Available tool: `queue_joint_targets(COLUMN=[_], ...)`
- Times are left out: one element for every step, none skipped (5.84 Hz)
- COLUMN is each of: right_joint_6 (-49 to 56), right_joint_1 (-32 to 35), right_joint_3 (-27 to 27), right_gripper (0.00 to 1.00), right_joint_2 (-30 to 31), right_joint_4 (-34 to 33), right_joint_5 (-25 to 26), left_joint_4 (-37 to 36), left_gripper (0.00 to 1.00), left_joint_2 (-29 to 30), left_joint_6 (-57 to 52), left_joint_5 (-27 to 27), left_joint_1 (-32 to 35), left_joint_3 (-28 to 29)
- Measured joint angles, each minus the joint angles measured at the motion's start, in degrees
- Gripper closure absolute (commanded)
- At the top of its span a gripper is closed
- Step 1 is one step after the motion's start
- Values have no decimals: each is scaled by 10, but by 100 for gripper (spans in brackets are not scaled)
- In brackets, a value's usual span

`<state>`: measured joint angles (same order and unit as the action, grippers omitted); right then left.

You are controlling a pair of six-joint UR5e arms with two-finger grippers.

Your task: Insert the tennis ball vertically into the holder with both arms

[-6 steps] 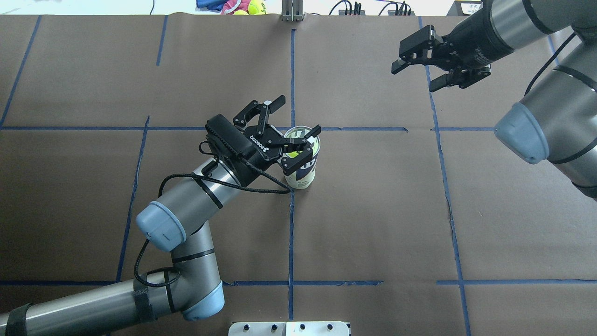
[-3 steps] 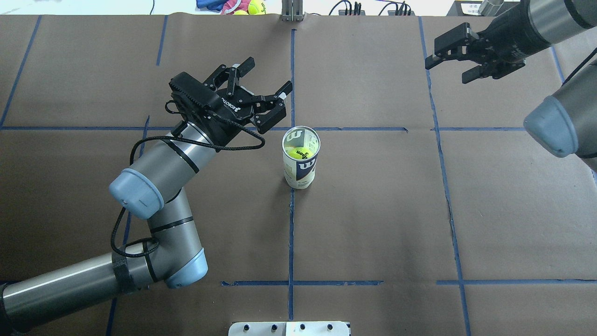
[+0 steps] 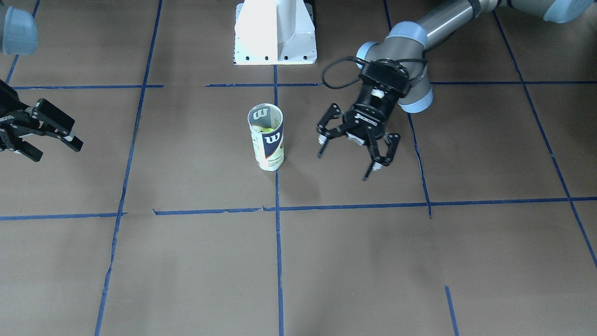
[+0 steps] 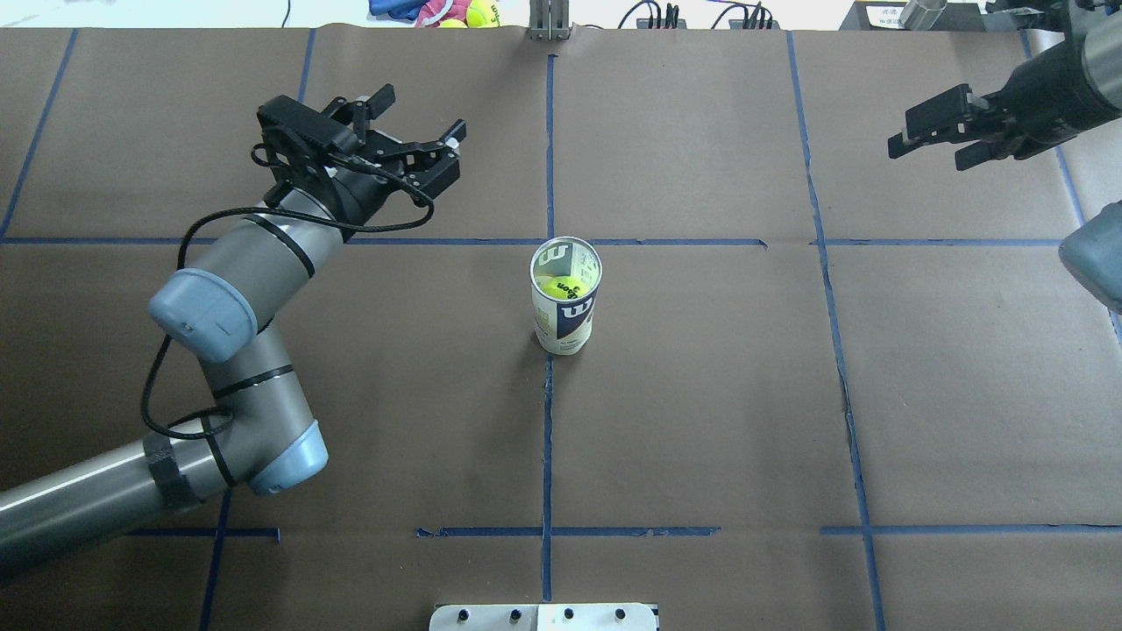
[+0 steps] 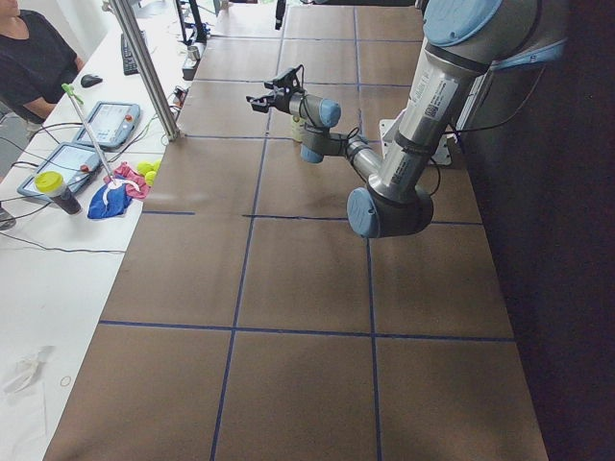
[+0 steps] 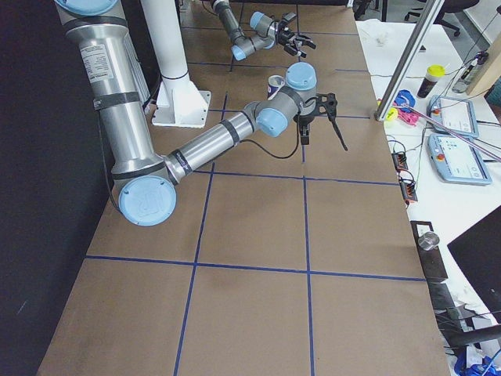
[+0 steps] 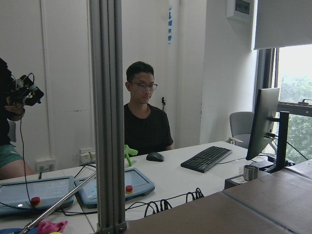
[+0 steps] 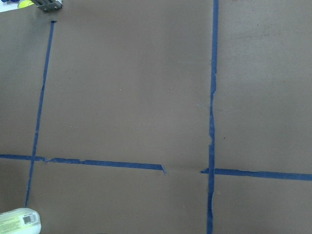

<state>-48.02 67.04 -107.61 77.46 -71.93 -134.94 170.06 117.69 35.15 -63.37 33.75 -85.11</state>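
Stock of the table, listed from my overhead view

1. Pedestal base, 6 o'clock edge: nothing on it.
2. Holder, table centre, on the blue tape line: upright, mouth open, standing free with nothing touching it.
3. Tennis ball: inside the holder, below the rim, lettering facing up.
4. Left gripper, 10 o'clock from the holder, well apart: fingers spread wide, carrying nothing. A second ago I had it right at the can's mouth, one finger across the rim; since then it has moved off level and swung out.
5. Right gripper, 2 o'clock, near the far corner: fingers parted, empty. It has also drawn further back toward the table edge over the same second.

Note: with the ball seated, the can steady on its own and both arms clearing, I judge the insertion done; what remains looks like retreat only
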Motion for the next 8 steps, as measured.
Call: queue_joint_targets(right_joint_6=[33,76,117,153,192,241,296,345], right_joint_1=[16,35,57,78,97,111,127,142], right_joint_3=[3,6,8,13,26,43,65,89], right_gripper=[1,1,1,1,1,1,1,1], right_joint_2=[15,41,69,89,100,103,104,105], right_joint_4=[0,0,-1,-7,-26,-56,-79,-89], right_joint_5=[1,1,0,0,1,1,2,1], left_joint_4=[-23,-52,-107,-159,-198,-245,-309,-400], left_gripper=[0,0,0,0,0,0,0,0], left_joint_2=[-38,-76,-101,-119,-141,-161,-176,-183], left_joint_6=[29,45,49,48,46,22,-37,-114], left_joint_5=[-61,-163,-284,-385,-474,-565,-635,-677], left_joint_1=[44,115,194,259,316,375,430,476], left_joint_3=[0,0,2,3,4,4,5,4])
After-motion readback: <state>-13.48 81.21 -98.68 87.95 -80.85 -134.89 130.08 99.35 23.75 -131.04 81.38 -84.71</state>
